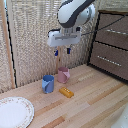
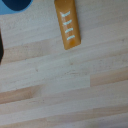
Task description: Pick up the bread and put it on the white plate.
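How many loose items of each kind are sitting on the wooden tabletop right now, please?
Cups: 2, the blue cup and the pink cup
Toast: 1, the toast
Plates: 1, the white plate
Total: 4

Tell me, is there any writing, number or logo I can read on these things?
None can be read.
The toast carries small white marks, too blurred to read as text.
The white plate shows only a faint speckled rim pattern.
The blue cup and pink cup look plain.
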